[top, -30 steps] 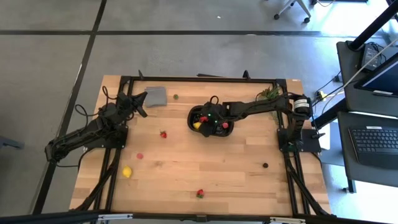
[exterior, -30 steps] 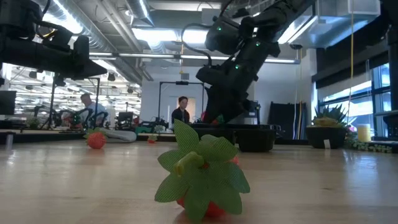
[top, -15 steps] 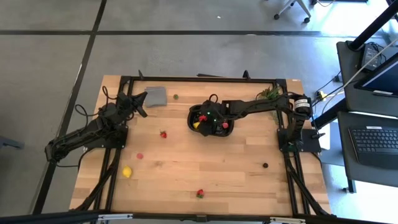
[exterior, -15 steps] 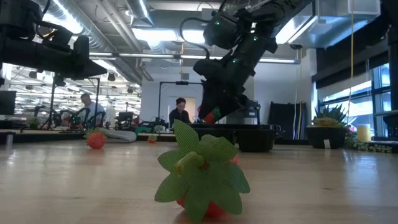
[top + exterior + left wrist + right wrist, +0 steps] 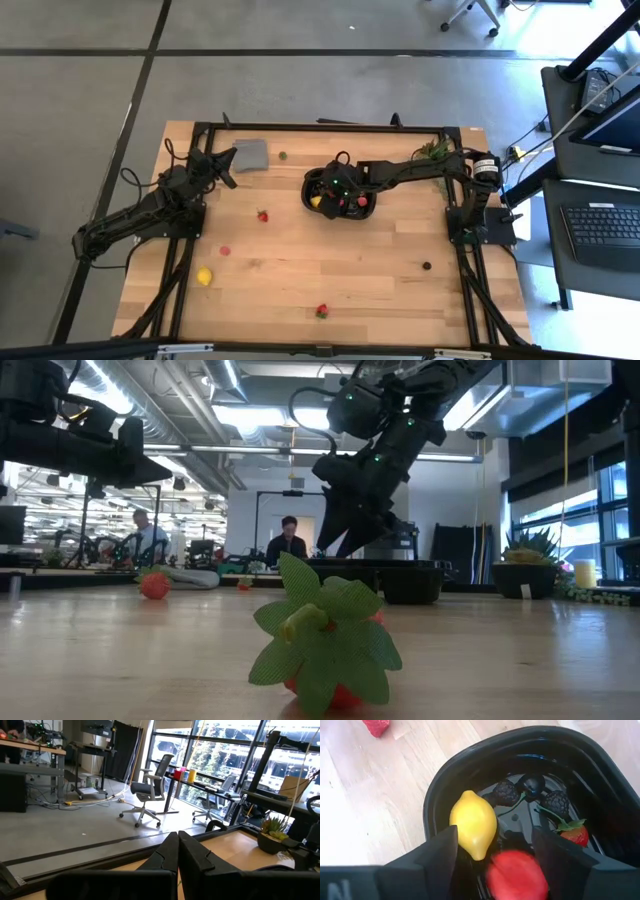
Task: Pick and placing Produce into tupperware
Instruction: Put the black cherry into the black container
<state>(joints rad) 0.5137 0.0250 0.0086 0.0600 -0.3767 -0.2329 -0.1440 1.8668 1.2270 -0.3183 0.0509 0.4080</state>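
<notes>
The left gripper (image 5: 228,170) waits by the table's far left edge, fingers (image 5: 172,855) pressed together on nothing. Loose fruits, such as the lemon (image 5: 204,276) and strawberry (image 5: 263,215), look light, smooth and apt to roll, so pinch across the middle. The right gripper (image 5: 492,851) hangs over the tray (image 5: 364,208), jaws apart, a red fruit (image 5: 516,876) between them, seemingly free, beside a lemon and berries.

wood table (image 5: 330,270) w/ black tray (image 5: 368,211), grey square (image 5: 250,155), scattered fruits (image 5: 204,276).
</notes>
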